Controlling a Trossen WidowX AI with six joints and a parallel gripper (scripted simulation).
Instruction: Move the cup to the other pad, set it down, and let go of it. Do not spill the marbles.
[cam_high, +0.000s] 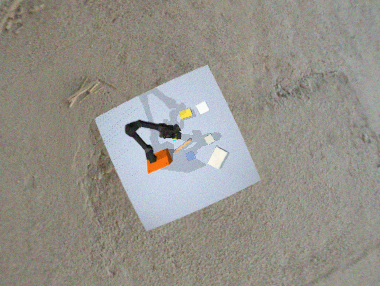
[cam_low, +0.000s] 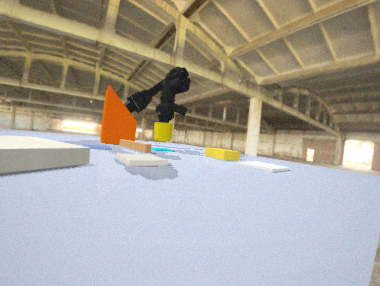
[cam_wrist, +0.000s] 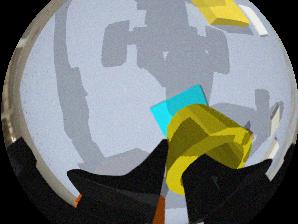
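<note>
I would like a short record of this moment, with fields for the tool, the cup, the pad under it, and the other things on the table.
tool: tool is shut on the yellow cup
cup: upright, carried just above the table; marbles not visible
pad: cyan pad lies right beneath and behind the cup
stage: cup not yet let go
other things: yellow block, orange wedge, flat white slabs, tan bar
</note>
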